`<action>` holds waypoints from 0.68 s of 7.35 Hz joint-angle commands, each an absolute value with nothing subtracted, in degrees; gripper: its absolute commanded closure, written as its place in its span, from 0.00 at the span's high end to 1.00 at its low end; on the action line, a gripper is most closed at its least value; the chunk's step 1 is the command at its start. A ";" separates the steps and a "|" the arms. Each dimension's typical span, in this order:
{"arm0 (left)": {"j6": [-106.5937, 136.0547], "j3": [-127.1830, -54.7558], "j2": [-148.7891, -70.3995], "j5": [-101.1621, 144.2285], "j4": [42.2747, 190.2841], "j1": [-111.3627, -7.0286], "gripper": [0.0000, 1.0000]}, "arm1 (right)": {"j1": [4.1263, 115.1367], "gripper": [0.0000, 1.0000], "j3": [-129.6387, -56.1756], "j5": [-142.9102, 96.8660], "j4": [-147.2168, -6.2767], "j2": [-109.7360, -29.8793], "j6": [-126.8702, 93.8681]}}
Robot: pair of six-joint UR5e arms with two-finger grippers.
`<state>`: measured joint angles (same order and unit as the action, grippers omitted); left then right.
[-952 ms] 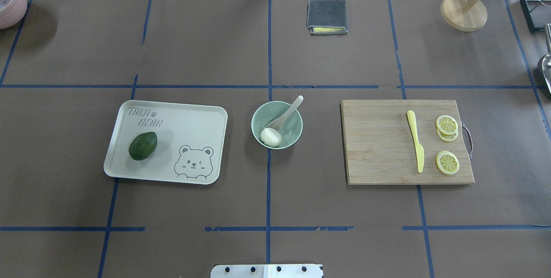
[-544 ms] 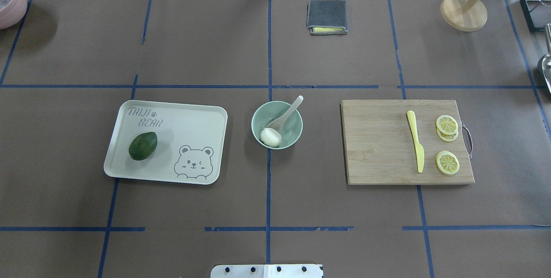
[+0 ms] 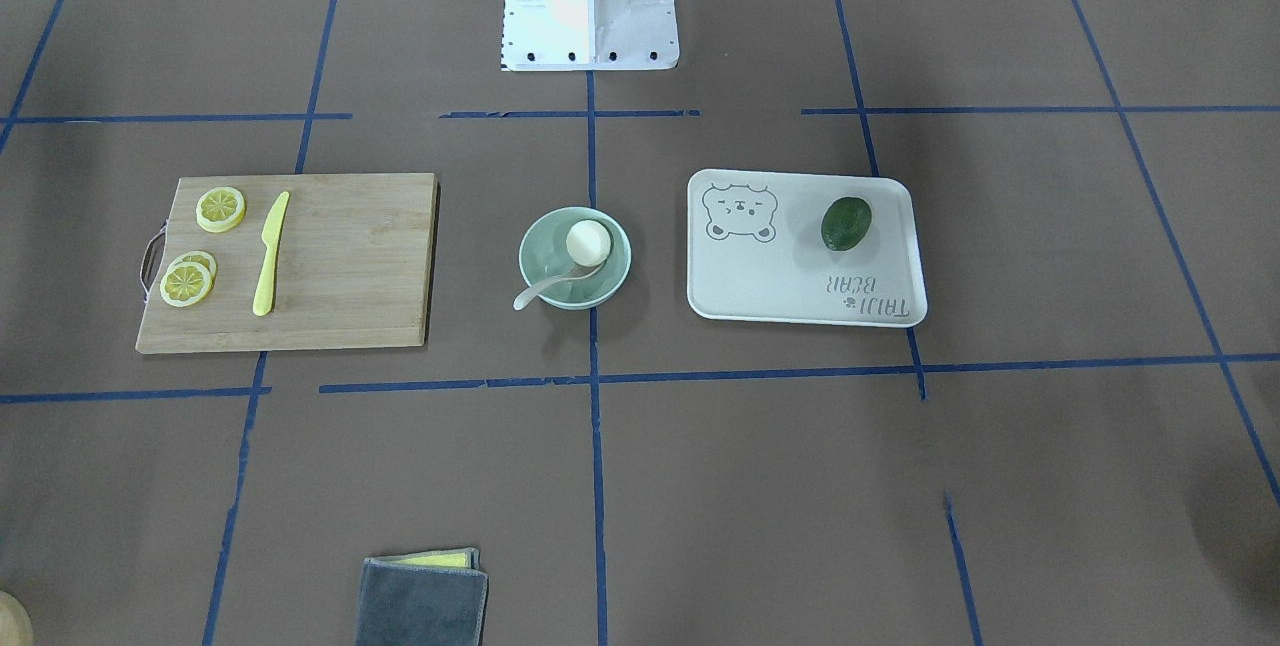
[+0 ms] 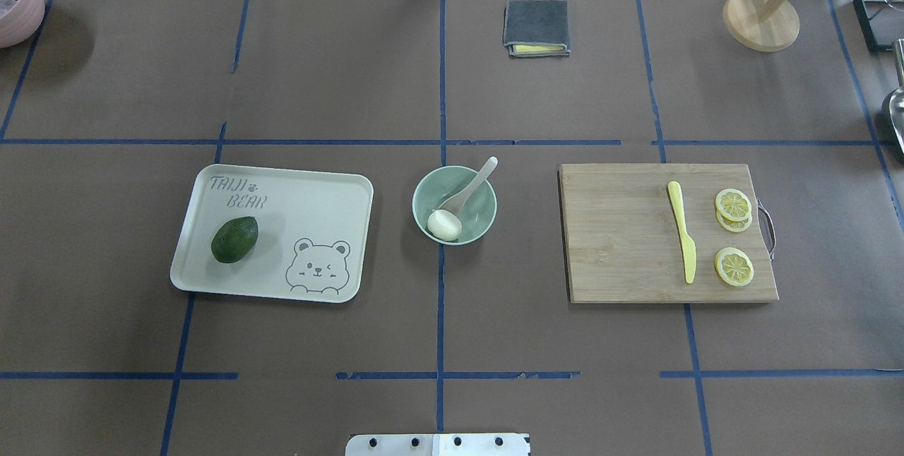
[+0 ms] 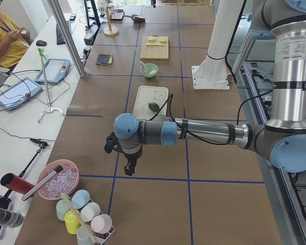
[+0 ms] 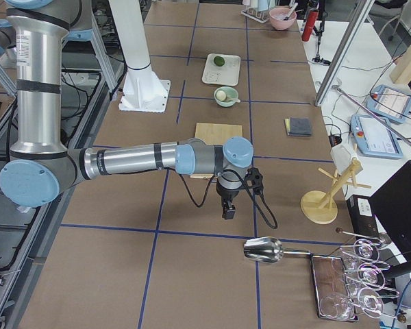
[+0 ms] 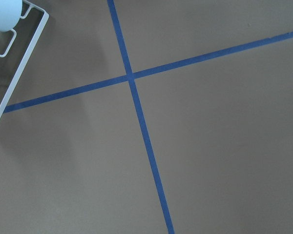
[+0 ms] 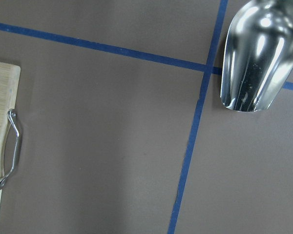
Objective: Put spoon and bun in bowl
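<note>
The pale mint-green bowl point(image 4: 482, 214) stands at the table's middle, also in the front view point(image 3: 613, 276). The white bun point(image 4: 444, 224) lies inside it on the robot's side. The off-white spoon point(image 4: 474, 184) rests with its scoop in the bowl and its handle over the far rim. The left gripper point(image 5: 128, 166) hangs over bare table far to the left. The right gripper point(image 6: 228, 210) hangs far to the right, past the cutting board. Both show only in the side views, so I cannot tell whether they are open or shut.
A cream tray point(image 4: 318, 188) holding a dark green avocado point(image 4: 234, 238) lies left of the bowl. A wooden cutting board point(image 4: 614, 237) with a yellow knife point(image 4: 682, 230) and lemon slices point(image 4: 733, 265) lies to its right. A grey cloth point(image 4: 536, 27) lies at the back, a metal scoop point(image 8: 256, 58) at far right.
</note>
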<state>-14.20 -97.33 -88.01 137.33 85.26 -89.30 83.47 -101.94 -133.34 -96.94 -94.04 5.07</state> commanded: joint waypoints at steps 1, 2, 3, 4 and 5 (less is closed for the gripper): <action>-14.15 -96.77 -88.85 137.72 85.43 -89.30 1.00 | 83.41 1.00 -101.34 -133.24 -96.60 -93.96 0.30; -14.24 -96.42 -89.12 137.81 86.21 -89.12 1.00 | 83.50 1.00 -101.16 -132.89 -91.81 -94.74 -2.00; -14.24 -96.68 -89.12 137.81 86.74 -89.12 1.00 | 83.50 1.00 -99.51 -132.89 -87.93 -94.57 -6.98; -14.24 -96.33 -89.21 137.81 86.83 -89.12 1.00 | 83.50 1.00 -97.58 -133.67 -85.45 -95.01 -7.81; -14.24 -96.68 -89.30 137.81 86.84 -89.12 1.00 | 83.50 1.00 -97.21 -135.25 -83.69 -95.01 -8.52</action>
<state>-14.23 -96.53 -89.18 137.81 86.70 -89.13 83.49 -98.38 -133.79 -86.59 -94.84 -6.92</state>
